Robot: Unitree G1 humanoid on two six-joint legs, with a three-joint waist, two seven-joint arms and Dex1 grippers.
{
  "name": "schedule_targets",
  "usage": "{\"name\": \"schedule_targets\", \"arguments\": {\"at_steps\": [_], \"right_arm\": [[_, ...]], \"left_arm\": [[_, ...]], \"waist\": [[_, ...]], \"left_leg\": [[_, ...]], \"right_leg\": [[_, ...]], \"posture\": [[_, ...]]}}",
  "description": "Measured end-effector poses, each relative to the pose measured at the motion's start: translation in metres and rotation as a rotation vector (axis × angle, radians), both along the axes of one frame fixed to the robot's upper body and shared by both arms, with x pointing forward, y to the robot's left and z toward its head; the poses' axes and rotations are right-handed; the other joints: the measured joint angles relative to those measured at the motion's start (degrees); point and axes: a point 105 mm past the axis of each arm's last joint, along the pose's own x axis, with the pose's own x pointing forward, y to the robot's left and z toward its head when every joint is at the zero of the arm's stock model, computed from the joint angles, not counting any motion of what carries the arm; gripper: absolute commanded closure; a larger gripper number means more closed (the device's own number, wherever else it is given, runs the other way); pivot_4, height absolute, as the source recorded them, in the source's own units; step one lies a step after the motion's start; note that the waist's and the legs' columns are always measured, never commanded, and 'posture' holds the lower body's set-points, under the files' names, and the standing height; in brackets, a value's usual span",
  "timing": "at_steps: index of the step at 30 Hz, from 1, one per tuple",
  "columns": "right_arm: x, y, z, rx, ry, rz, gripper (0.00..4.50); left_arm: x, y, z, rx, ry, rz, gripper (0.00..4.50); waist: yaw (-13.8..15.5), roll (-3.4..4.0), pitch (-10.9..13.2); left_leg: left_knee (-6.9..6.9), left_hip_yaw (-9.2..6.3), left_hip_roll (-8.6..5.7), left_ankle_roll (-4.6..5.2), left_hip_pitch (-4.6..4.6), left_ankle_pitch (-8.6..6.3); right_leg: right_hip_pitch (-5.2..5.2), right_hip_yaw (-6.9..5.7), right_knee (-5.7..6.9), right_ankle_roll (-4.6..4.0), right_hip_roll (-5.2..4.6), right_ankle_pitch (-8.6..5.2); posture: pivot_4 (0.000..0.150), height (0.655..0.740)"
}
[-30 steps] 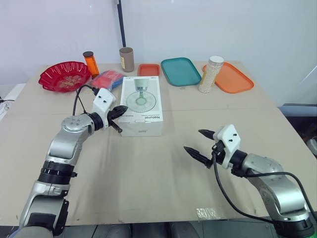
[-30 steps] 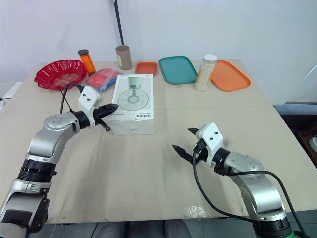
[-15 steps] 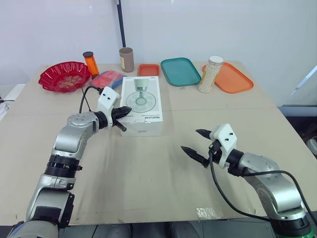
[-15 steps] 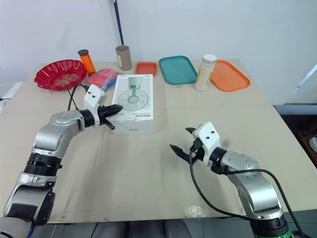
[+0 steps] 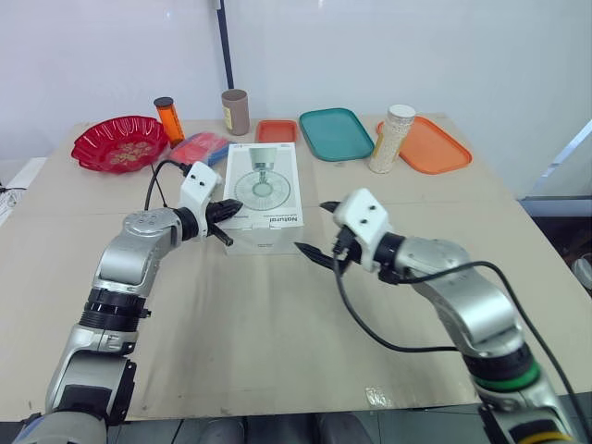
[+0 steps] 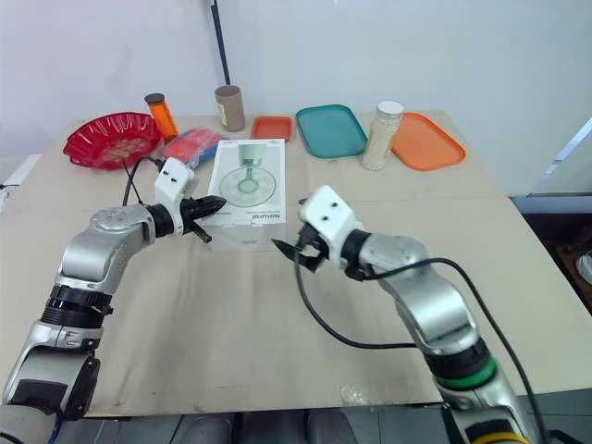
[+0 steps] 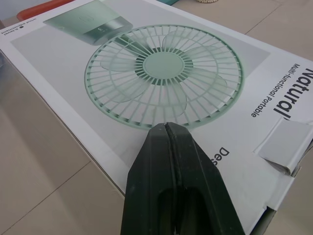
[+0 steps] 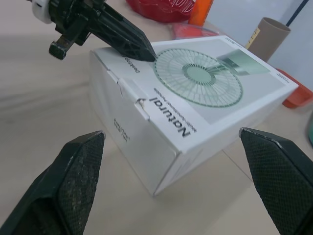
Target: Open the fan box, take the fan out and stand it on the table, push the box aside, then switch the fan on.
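Right gripper (image 5: 312,226), spread wide, just beside fan box (image 5: 265,188); left gripper (image 5: 238,207) closed, tip at its top.

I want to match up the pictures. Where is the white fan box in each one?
Left eye view: fan box mid-table, between the left pincer and right pincer.
Right eye view: same spot.
Left wrist view: its top, just past the shut pincer.
Right wrist view: ahead, between the open fingers.
Shared landmark: green fan picture.
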Motion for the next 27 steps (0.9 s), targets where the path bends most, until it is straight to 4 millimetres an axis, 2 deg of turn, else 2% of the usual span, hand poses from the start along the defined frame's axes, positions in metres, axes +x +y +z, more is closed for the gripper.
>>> {"name": "schedule_targets", "arguments": {"at_steps": [9,13,20,27], "right_arm": [[0.024,0.011,-0.003,-0.018,-0.016,-0.049,0.00],[0.032,0.020,-0.011,-0.018,-0.010,-0.050,0.00],[0.034,0.035,-0.009,-0.006,-0.024,-0.019,0.00],[0.042,0.040,-0.012,-0.008,-0.025,-0.022,0.00]], "left_arm": [[0.001,-0.003,0.000,0.009,-0.004,-0.007,4.49],[0.001,-0.005,0.000,0.007,-0.005,-0.010,4.49],[0.001,-0.005,0.000,0.011,-0.007,-0.008,4.49],[0.001,-0.005,0.000,0.012,-0.007,-0.008,4.49]], "waist": [[0.0,0.00,0.0],[0.1,0.00,0.0],[0.0,0.00,0.0],[0.0,0.01,0.0]], "left_leg": [[0.01,-0.02,-0.06,-0.01,-0.04,0.01],[0.01,-0.02,-0.07,-0.01,-0.05,0.01],[0.01,-0.04,-0.07,-0.02,-0.04,0.01],[0.01,-0.05,-0.07,-0.02,-0.04,0.01]], "right_leg": [[-0.02,-0.05,0.00,0.02,-0.09,-0.01],[-0.03,-0.06,0.00,0.02,-0.11,-0.01],[-0.03,-0.07,0.00,0.02,-0.11,-0.01],[-0.03,-0.08,0.00,0.02,-0.10,-0.01]], "posture": [[0.150,0.7400],[0.150,0.7400],[0.150,0.7400],[0.150,0.7400]]}}
